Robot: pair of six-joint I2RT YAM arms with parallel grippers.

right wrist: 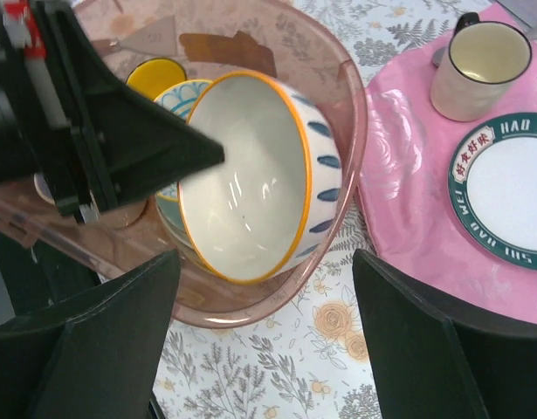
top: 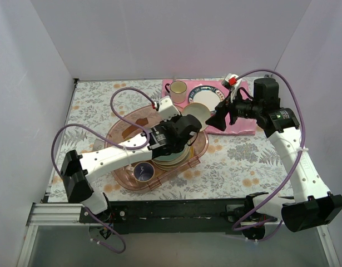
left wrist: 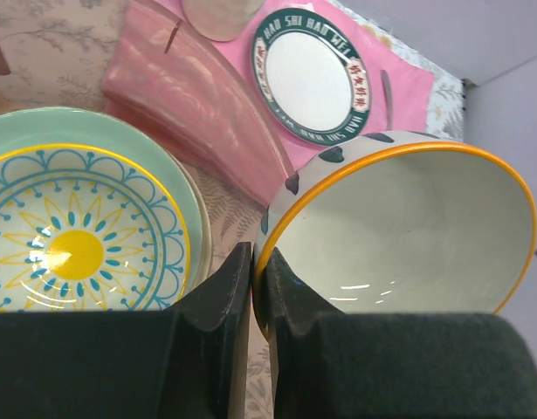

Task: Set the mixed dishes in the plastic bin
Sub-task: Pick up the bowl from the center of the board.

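My left gripper [left wrist: 253,271] is shut on the rim of a cream bowl with an orange rim and dark-blue drop marks [left wrist: 408,227]. It holds the bowl tilted over the right end of the translucent pink bin [top: 201,153], as the top view [top: 196,114] and right wrist view [right wrist: 251,175] show. In the bin lie the cream floral plate [left wrist: 67,236] on the mint-green plate [left wrist: 93,131], a grey mug with a dark-blue inside [top: 143,172] and a yellow mug [right wrist: 156,77]. My right gripper [top: 219,119] is open and empty, just right of the bowl, above the bin's rim [right wrist: 355,113].
A pink cloth [top: 237,125] lies at the back right, touching the bin's end. On it sit a blue-rimmed white plate [top: 207,95] and a cream mug with a dark rim [top: 178,89]. Floral tablecloth surrounds the bin. White walls stand on three sides.
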